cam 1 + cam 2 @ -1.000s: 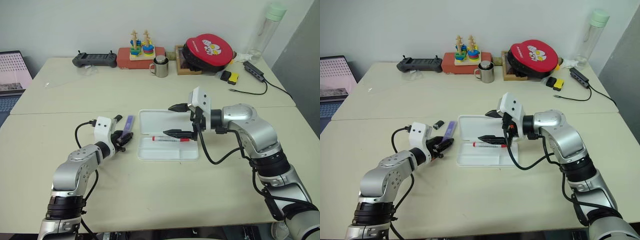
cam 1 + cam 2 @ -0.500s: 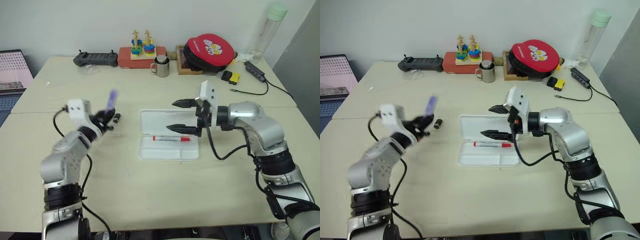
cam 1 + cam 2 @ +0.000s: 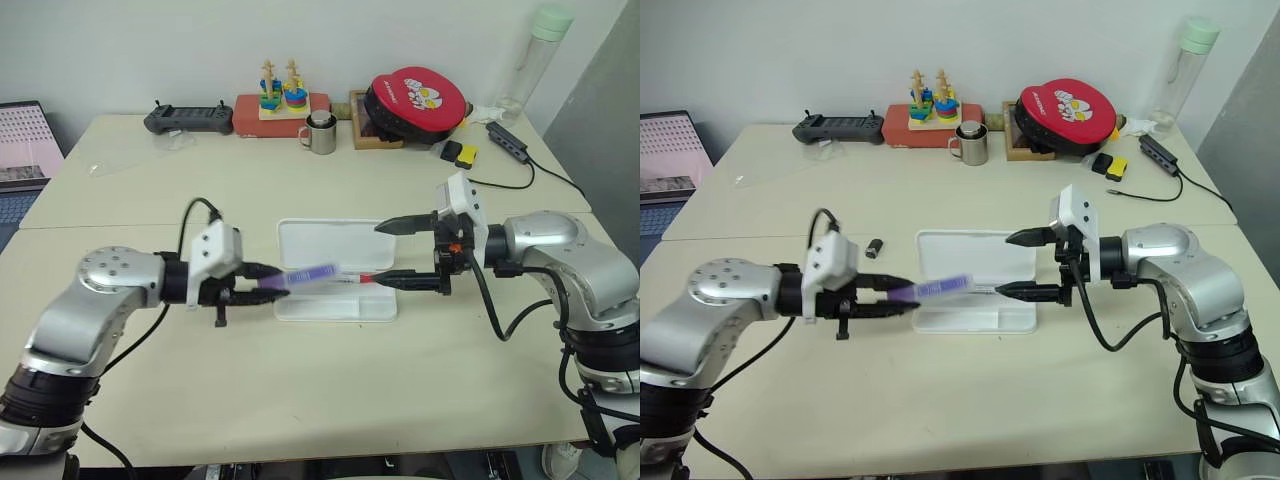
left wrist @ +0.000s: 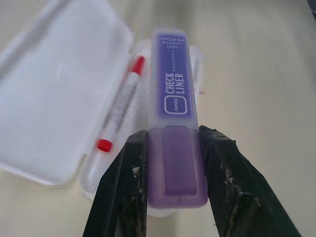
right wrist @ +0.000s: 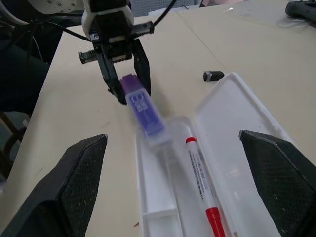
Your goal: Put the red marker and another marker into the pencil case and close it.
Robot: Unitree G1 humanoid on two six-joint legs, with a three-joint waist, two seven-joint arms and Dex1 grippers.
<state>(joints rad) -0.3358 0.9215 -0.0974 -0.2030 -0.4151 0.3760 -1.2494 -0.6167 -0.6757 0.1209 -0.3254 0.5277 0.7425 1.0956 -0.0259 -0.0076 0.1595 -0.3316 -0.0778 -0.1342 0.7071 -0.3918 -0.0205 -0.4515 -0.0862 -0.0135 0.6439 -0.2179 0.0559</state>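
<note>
1. Head views: the left gripper [image 3: 262,285] is clamped on the stubby lilac plastic marker [image 3: 308,274], which it holds level with its tip over the flat white plastic pencil case [image 3: 330,236]. The case lies open, its lid at twelve o'clock. The slim white red-capped marker [image 3: 992,289] already lies in the tray. So the second marker is the step in hand.
2. The right gripper [image 3: 406,254] hangs at three o'clock of the case, jaws spread wide and holding nothing.
3. Left wrist view: both fingers [image 4: 121,185] pinch the lilac marker's cap end, with the red marker and the open tray beyond.
4. Right wrist view: a small black cap-like piece [image 5: 213,76] sits on the table just outside the lid.
5. Next, I'd say: lower, release beside the red marker, then swing the lid shut. The right gripper at the rim may crowd that; the clutter at twelve o'clock is well clear.
</note>
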